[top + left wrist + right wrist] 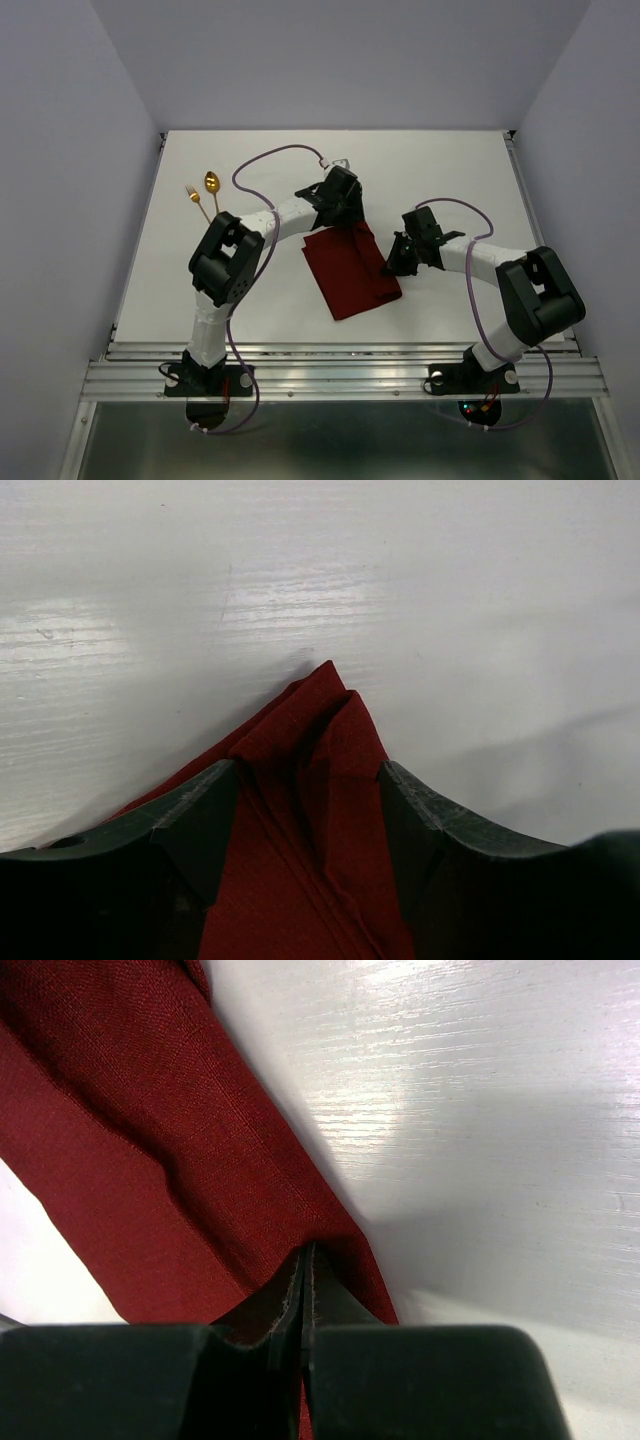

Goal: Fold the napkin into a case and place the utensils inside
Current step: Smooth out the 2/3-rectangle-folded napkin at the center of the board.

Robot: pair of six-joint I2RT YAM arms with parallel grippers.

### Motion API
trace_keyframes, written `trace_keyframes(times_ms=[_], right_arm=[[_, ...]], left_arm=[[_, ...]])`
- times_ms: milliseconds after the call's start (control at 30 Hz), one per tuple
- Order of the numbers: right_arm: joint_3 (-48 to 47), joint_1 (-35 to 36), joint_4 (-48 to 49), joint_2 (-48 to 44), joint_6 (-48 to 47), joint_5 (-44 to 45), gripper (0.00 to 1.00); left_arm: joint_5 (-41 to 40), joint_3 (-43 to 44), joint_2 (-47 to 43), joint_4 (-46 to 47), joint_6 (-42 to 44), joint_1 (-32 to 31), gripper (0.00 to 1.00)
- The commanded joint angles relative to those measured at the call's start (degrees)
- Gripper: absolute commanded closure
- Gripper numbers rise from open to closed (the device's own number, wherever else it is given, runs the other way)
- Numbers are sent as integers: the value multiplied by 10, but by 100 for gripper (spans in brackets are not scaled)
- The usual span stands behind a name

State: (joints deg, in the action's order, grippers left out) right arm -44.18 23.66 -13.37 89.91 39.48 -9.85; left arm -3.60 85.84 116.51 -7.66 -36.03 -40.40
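Napkin (pixel 348 270): dark red cloth, folded in layers to a slanted oblong, lying flat at mid-counter (pixel 450 170) between the two arms. The left arm (pixel 235 262) bends over the counter to the napkin's far corner. The right arm (pixel 500 270) reaches in to the cloth's right edge. Left gripper (pixel 306 785): jaws stand well apart, astride the pointed far corner, with creased cloth lying between them. Right gripper (pixel 303 1265): jaws pressed together, pinching the napkin's folded edge close to the counter. Gold spoon (pixel 211 184) and gold fork (pixel 192 197): side by side at the far left of the counter, fork on the left, handles angling toward each other, near the left arm's elbow and well apart from the napkin.
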Motion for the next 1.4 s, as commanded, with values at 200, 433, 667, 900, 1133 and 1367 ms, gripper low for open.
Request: trace_keyframes(times_ms=[200, 433, 667, 900, 1133, 1367], right_arm=[[6, 2, -32, 1, -4, 21, 99], [5, 2, -32, 1, -2, 20, 99], [4, 2, -33, 1, -3, 21, 99], [0, 2, -41, -10, -3, 21, 99], [-36, 2, -85, -54, -31, 14, 77], [-116, 2, -107, -62, -51, 32, 74]], left_arm=[[-3, 10, 15, -16, 16, 0, 35], [-4, 6, 21, -17, 18, 0, 38], [-12, 4, 18, -17, 18, -1, 58], [-10, 2, 21, -17, 24, 0, 76], [20, -5, 19, 1, 47, 4, 88], [97, -32, 15, 38, 74, 26, 94]])
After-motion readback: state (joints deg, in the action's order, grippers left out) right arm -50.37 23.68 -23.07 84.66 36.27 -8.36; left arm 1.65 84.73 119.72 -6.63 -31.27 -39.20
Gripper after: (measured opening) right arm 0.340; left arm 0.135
